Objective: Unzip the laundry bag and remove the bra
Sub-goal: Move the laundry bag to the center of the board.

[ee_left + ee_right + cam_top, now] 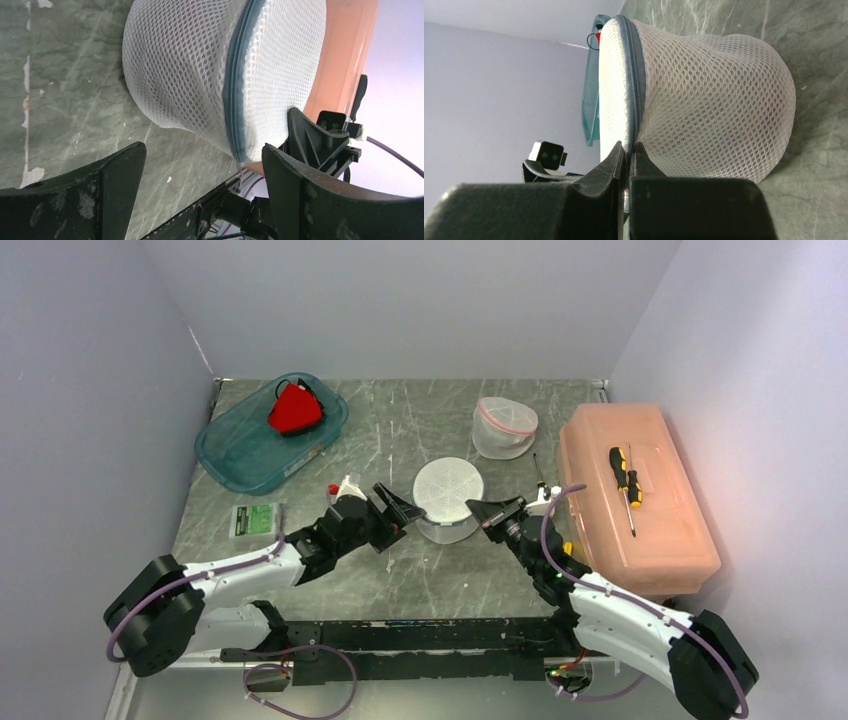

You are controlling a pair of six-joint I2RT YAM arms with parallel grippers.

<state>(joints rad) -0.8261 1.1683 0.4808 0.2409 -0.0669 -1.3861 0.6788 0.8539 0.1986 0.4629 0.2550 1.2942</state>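
Seen from overhead, a teal plastic tray [235, 455] at ten o'clock from the laundry bag [447, 495] held a red fabric item [295, 408], too small to identify. The left gripper [406, 521], at the bag's eight o'clock, stood spread wide, grasping nothing. The bag sat mid-table, a squat white mesh drum, its contents hidden. Only the wrist views showed its grey zip [634, 65] ringing the rim. The right gripper [628, 148], at four o'clock, was clenched at that zip. Whether a pull tab lay between its fingers could not be told.
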